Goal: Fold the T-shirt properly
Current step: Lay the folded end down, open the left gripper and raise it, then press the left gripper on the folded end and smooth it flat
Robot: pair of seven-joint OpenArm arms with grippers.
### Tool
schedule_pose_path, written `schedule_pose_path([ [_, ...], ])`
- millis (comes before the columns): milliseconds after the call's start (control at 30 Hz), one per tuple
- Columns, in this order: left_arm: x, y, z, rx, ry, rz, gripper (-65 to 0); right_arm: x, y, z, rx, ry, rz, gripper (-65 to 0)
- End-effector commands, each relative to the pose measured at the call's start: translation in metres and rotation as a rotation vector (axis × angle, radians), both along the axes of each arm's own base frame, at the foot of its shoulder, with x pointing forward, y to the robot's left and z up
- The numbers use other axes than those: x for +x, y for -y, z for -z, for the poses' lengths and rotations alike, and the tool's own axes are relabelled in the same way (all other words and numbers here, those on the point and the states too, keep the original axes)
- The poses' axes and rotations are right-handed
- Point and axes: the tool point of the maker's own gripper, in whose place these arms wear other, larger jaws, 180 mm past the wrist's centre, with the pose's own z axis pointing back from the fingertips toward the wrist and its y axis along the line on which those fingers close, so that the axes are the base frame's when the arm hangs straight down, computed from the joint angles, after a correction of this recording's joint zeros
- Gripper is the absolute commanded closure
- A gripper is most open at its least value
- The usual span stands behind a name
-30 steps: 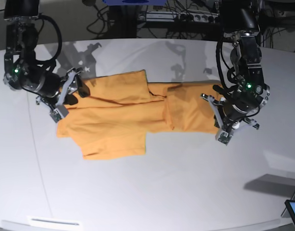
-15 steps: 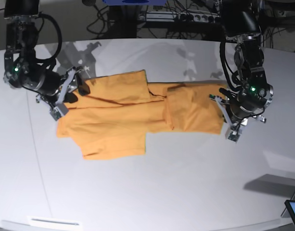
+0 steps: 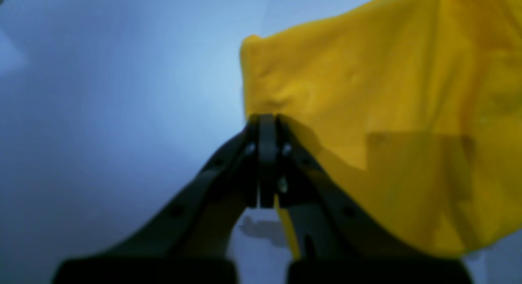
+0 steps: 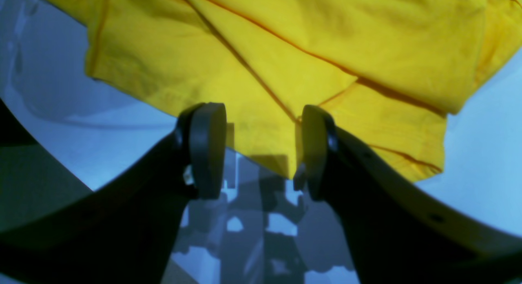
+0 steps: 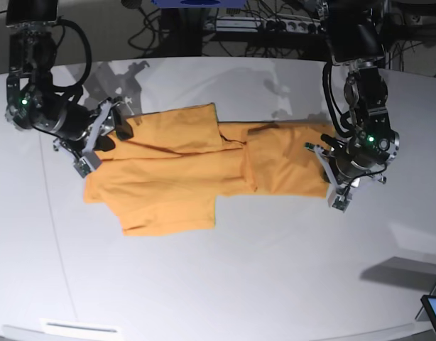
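The orange-yellow T-shirt point(image 5: 175, 170) lies spread across the white table, with folds over its middle. No lettering or tag shows. My left gripper point(image 5: 334, 186) is at the shirt's right edge. In the left wrist view it point(image 3: 267, 125) is shut, with the shirt's point(image 3: 367, 92) edge at its tips and a sliver of cloth between the fingers. My right gripper point(image 5: 104, 140) is at the shirt's left end. In the right wrist view it point(image 4: 261, 149) is open, its pads point(image 4: 208, 149) straddling a corner of the shirt point(image 4: 326, 39).
The white table point(image 5: 239, 270) has a curved front edge. A dark screen corner point(image 5: 434, 309) shows at the lower right. Cables and power strips point(image 5: 260, 28) lie behind the table's far edge.
The left gripper was shut at the shirt's right edge; it turned, shifted slightly right and then back, and is now shut there. The right arm has barely moved.
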Motion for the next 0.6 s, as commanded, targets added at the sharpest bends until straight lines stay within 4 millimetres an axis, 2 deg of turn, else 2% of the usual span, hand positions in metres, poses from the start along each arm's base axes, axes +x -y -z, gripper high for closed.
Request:
schedule_pose_path([
  [0, 0.013, -0.003, -0.014, 0.001, 0.05, 0.002, 0.0, 0.008, 0.0, -0.011, 0.014, 0.044, -0.002, -28.4],
  [233, 0.005, -0.007, 0.025, -0.044, -0.058, -0.028, 0.0, 0.008, 0.0, -0.012, 0.015, 0.045, -0.001, -28.4],
  [367, 0.0, 0.003, 0.039, -0.053, -0.086, 0.004, 0.0, 0.008, -0.001, -0.012, 0.015, 0.047, -0.002, -28.4],
  [433, 0.002, 0.005, 0.034, -0.048, -0.072, 0.016, 0.0, 0.009, -0.001, -0.012, 0.015, 0.048, -0.002, -28.4],
  [567, 0.013, 0.01, 0.005, -0.025, 0.011, 0.038, 0.0, 0.009, -0.001, -0.013, 0.015, 0.05, -0.002, -28.4],
])
